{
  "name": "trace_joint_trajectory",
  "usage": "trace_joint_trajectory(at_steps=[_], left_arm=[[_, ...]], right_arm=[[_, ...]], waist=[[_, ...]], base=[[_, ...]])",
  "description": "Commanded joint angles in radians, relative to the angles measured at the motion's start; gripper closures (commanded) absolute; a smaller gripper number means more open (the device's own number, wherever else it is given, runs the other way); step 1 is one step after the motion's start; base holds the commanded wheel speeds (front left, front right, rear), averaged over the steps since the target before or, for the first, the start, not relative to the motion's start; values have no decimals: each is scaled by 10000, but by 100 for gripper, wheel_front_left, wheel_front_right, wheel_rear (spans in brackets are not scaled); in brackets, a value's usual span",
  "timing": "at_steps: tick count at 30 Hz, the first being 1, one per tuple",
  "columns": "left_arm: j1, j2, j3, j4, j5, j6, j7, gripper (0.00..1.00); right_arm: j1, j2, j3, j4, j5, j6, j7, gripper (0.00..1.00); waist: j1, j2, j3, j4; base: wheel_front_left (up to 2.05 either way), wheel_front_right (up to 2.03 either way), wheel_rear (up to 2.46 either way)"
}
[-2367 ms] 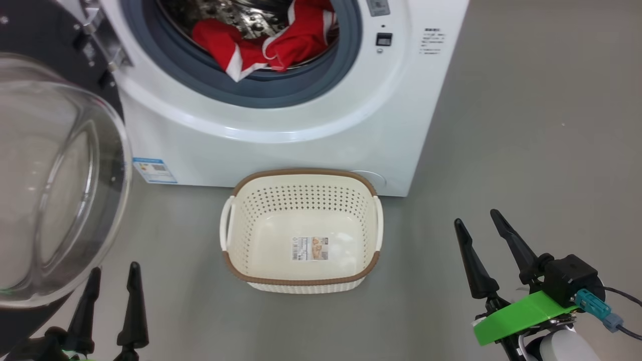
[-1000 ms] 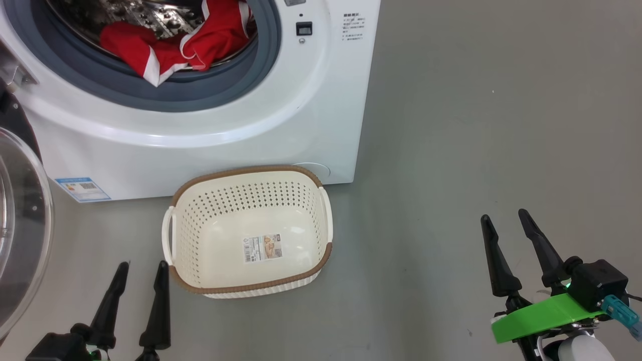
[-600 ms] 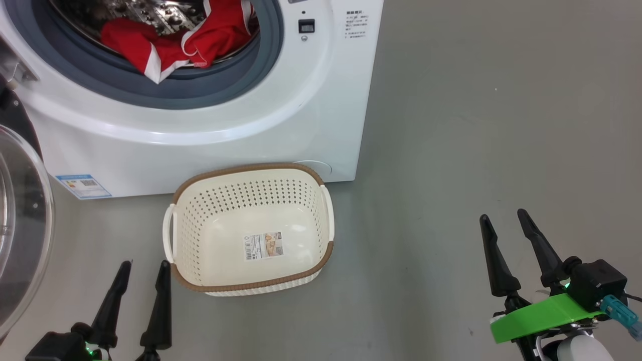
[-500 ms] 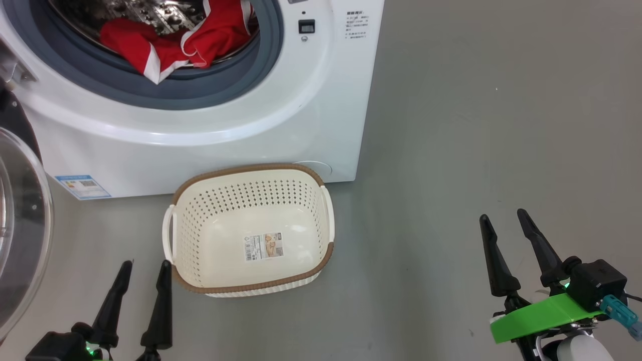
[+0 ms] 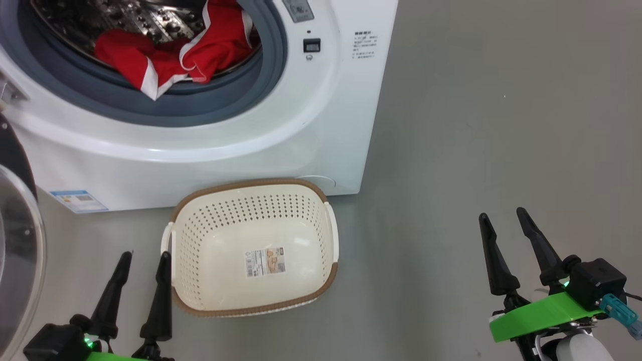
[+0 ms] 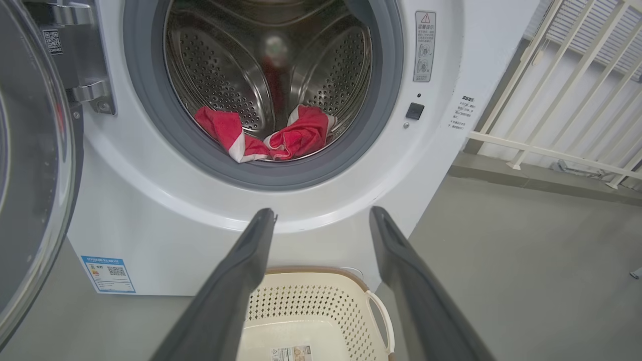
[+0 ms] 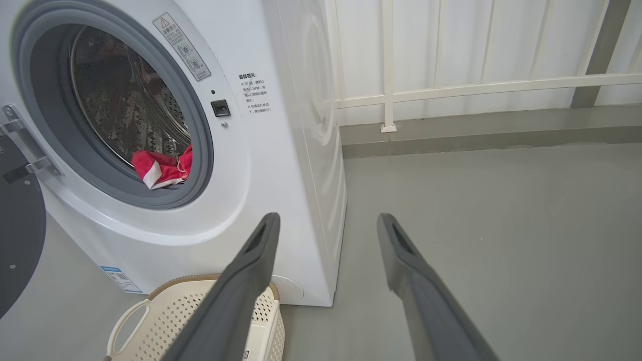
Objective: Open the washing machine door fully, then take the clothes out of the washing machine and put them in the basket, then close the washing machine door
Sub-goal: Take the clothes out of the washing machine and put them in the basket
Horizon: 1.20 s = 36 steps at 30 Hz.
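Door [image 5: 20, 250] open; red clothes [image 5: 210, 47] inside washing machine [image 5: 200, 160]; cream basket [image 5: 210, 225] upright before it.

The clothes [image 5: 170, 57] lie in the washing machine [image 5: 241, 135], the basket [image 5: 251, 200] before it.

**Colour readout**

Washing machine [image 5: 241, 150] is white, with a grey rubber ring [image 5: 165, 108] and a perforated steel drum [image 6: 215, 75]. Clothes [image 5: 165, 60] at 11 o'clock: red, white stripes. Basket [image 5: 251, 183]: cream, hole-dotted, brown woven rim. Blue label [image 5: 77, 200] at 8 o'clock. Floor [image 5: 476, 125] grey. Right gripper [image 5: 501, 212] black, bracket [image 5: 541, 313] green.

clothes [image 7: 160, 173] in washing machine [image 7: 261, 165], basket [image 7: 175, 282] nearby
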Motion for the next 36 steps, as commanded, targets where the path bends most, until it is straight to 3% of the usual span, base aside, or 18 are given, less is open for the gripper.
trace_joint_trajectory(at_steps=[1, 10, 22, 30, 36], left_arm=[[-309, 221, 298, -253, -86, 10, -49, 0], [-340, 267, 238, -335, -31, 10, -49, 0], [-545, 336, 82, -19, 127, 10, -49, 0], [-2453, 659, -335, 950, 436, 10, -49, 0], [-4920, 860, -794, 2336, 606, 10, -49, 0]], right_arm=[[-326, -3, 213, -263, -37, 73, -65, 0], [-330, 5, 295, -224, -12, 73, -65, 0], [-383, 10, 364, -257, -29, 73, -65, 0], [-656, 11, 486, -353, 101, 73, -65, 0], [-1093, 11, 543, -477, 335, 73, -65, 0]], waist=[[0, 0, 6, -1], [0, 0, -16, -18], [0, 0, 163, -37], [0, 0, 937, -139], [0, 0, 1950, -393]], base=[[110, -110, 0], [100, -100, 0], [8, -8, 0], [0, 0, 0], [0, 0, 0]])
